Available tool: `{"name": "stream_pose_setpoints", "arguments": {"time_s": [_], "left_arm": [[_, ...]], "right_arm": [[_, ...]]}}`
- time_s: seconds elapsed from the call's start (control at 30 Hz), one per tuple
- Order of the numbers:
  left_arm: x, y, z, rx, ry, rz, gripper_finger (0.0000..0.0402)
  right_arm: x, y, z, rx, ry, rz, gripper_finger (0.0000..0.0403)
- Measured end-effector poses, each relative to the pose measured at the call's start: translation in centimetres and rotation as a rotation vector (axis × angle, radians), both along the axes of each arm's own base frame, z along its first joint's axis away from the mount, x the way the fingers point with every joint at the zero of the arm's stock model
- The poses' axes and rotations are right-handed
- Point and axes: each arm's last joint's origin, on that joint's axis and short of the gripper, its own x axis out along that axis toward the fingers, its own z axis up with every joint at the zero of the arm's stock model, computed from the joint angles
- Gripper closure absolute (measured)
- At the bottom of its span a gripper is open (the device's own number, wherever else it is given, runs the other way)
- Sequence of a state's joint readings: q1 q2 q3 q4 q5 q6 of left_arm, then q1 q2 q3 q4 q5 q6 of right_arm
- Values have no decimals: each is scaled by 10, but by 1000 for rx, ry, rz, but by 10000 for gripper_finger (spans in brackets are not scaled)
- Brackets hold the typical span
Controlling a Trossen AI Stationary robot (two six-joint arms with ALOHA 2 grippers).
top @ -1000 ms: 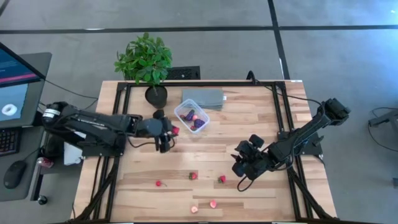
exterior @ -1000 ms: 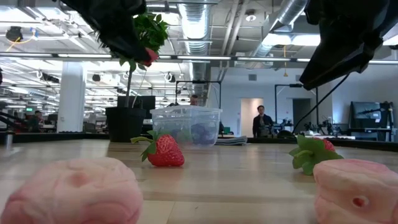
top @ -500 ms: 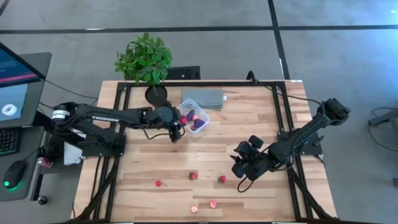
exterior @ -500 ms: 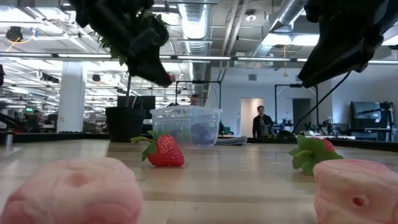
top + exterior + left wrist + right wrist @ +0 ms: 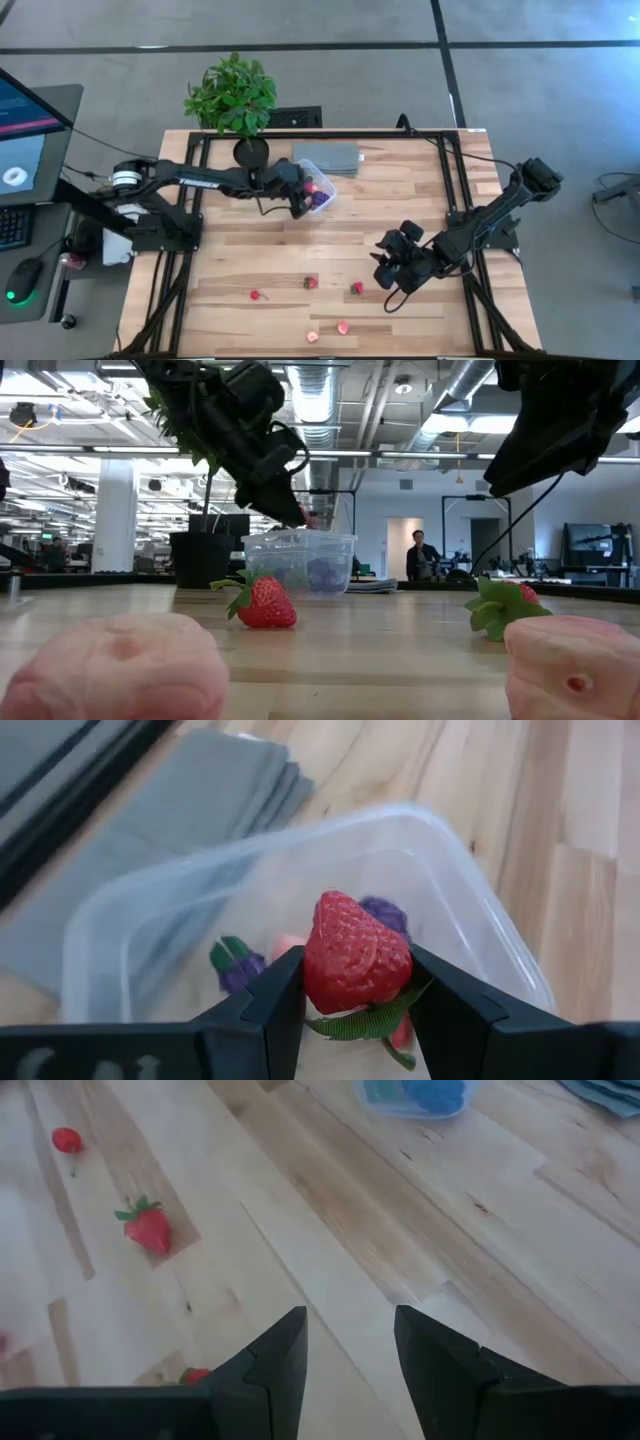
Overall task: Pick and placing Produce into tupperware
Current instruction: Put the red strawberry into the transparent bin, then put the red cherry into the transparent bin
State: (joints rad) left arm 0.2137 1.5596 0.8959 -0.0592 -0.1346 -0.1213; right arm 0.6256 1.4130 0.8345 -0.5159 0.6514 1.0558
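My left gripper (image 5: 298, 203) is shut on a red strawberry (image 5: 355, 955) just above the near-left rim of the clear tupperware (image 5: 312, 188). The tupperware (image 5: 480, 920) holds two purple pieces (image 5: 240, 970) and some pink and red ones. Loose produce lies near the table's front: three red pieces (image 5: 311, 283) and two pale pink ones (image 5: 342, 327). My right gripper (image 5: 385, 268) hangs open above the table right of centre, with nothing between its fingers (image 5: 285, 1355). My left gripper pinches the strawberry by its two sides (image 5: 318, 970) between its two fingers. The fingers slant down from the table's left. The berry's tip points away from the gripper, and its green leaves (image 5: 365, 1020) lie back between the fingers. It hangs clear above the tupperware's opening.
A potted plant (image 5: 233, 100) stands at the far left corner. Folded grey sheets (image 5: 327, 157) lie just beyond the tupperware. In the low view a strawberry (image 5: 265, 602) and two pink pieces (image 5: 110, 665) lie close to the camera.
My left gripper has carried the strawberry toward the table's right and far side and somewhat down, from left of the tupperware to just over its rim, staying shut on it. My right arm has kept still.
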Motion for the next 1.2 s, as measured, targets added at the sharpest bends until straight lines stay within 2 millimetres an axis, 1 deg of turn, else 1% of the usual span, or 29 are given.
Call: {"name": "stream_pose_setpoints", "arguments": {"time_s": [0.13,0.2,0.27,0.33,0.6,0.73,0.9,1.2], "left_arm": [[8,9,10,26,-16,-4,255],[6,15,9,12,12,2,255],[9,21,10,0,-1,3,255],[6,24,10,-15,16,5,255],[1,30,6,-47,60,14,255],[0,31,5,-37,66,45,254],[0,31,6,-38,63,70,240],[0,32,6,-33,63,76,201]], "right_arm": [[0,1,0,10,-5,-10,228],[-1,1,0,10,-4,-10,228],[0,1,0,11,-6,-10,228],[0,1,0,14,-7,-12,228],[-1,2,0,12,-7,-6,228],[-1,2,0,10,-8,-8,228],[-1,2,0,11,-9,-8,228],[-1,2,0,14,-9,-10,228]]}}
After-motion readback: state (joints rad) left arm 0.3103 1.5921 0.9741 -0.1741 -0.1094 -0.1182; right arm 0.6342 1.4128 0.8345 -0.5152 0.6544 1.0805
